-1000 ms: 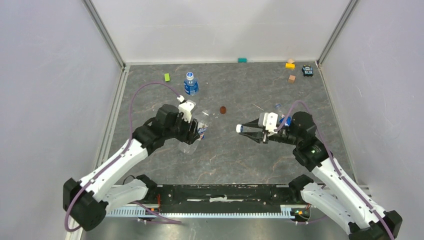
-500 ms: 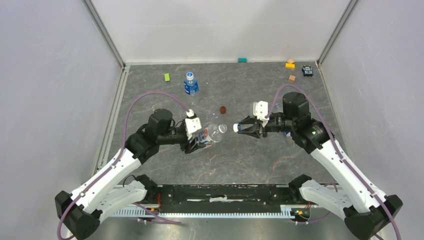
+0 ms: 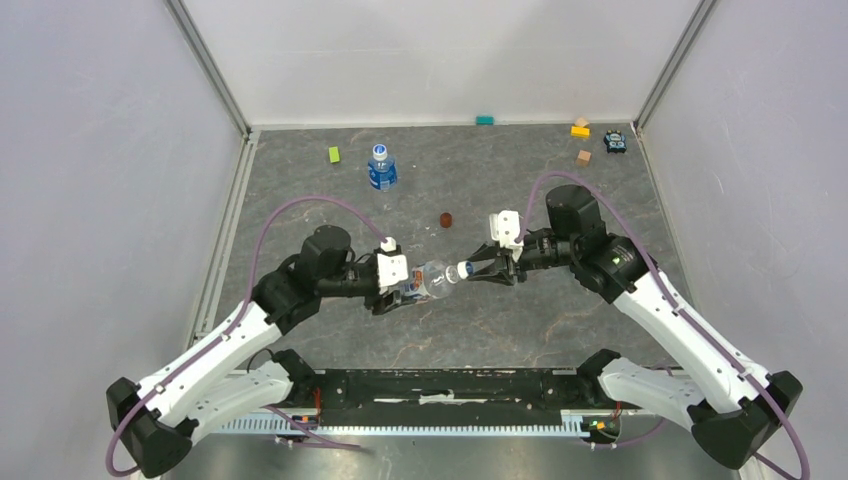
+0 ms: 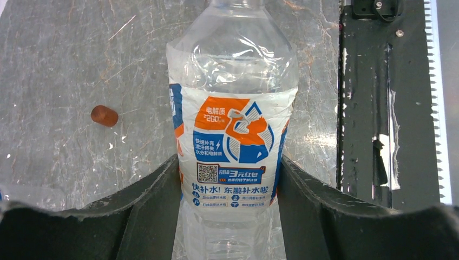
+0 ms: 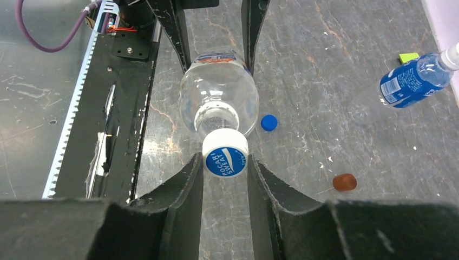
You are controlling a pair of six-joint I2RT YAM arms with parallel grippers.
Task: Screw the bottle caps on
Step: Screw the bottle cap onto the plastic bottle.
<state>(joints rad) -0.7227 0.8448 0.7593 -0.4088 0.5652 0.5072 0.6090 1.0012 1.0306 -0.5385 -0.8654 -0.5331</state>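
My left gripper [image 3: 405, 290] [image 4: 230, 168] is shut on a clear bottle [image 3: 425, 280] [image 4: 233, 108] with a blue, white and orange label. The bottle is held lying sideways above the table, neck pointing right. My right gripper [image 3: 470, 270] [image 5: 225, 162] is shut on a white cap with a blue top [image 3: 462, 271] [image 5: 225, 157]. That cap sits right at the mouth of the held bottle [image 5: 219, 97]. A solid blue cap [image 5: 268, 123] lies on the table under the bottle. A second bottle [image 3: 381, 168] [image 5: 414, 81] with a blue label stands at the back left, a white cap on it.
A dark red-brown disc [image 3: 446, 220] [image 5: 344, 182] [image 4: 104, 115] lies just behind the two grippers. Toy blocks sit near the back wall: green [image 3: 334, 154], teal [image 3: 485, 120], yellow [image 3: 580, 129], tan [image 3: 584, 157]. The black base rail [image 3: 440, 385] runs along the near edge.
The left arm has swung the bottle round until its neck points right. The right arm has moved left with the cap, from a clear gap to the bottle's mouth.
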